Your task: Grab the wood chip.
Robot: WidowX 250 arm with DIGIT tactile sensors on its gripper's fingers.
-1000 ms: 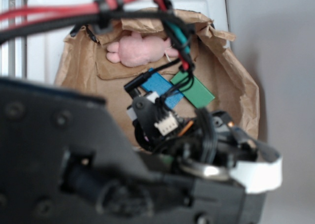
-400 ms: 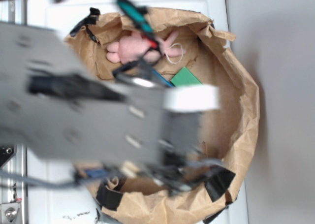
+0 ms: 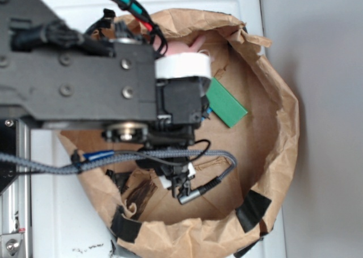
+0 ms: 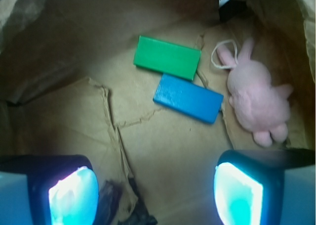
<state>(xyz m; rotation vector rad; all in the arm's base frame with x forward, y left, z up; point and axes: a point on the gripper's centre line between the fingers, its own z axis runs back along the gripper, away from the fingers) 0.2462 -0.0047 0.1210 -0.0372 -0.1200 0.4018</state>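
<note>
The wood chip (image 4: 109, 201) is a dark, streaked sliver on the brown paper at the bottom left of the wrist view, just inside my left fingertip (image 4: 73, 196). My gripper (image 4: 156, 195) is open, with only bare paper between its fingers and the chip beside the left one. In the exterior view the wood chip (image 3: 140, 197) lies near the bag's front left wall. My arm (image 3: 85, 71) hides the fingers there.
A green block (image 4: 168, 57), a blue block (image 4: 187, 98) and a pink plush bunny (image 4: 256, 100) lie farther in. The crumpled paper bag wall (image 3: 283, 127) rings everything. Black tape patches (image 3: 252, 211) sit on its front rim. The green block (image 3: 227, 104), part of the bunny and a sliver of the blue block show past the arm.
The arm has swung from the front of the exterior view up to the left. This uncovered the bag's front floor and the chip, and hid most of the blue block and most of the bunny.
</note>
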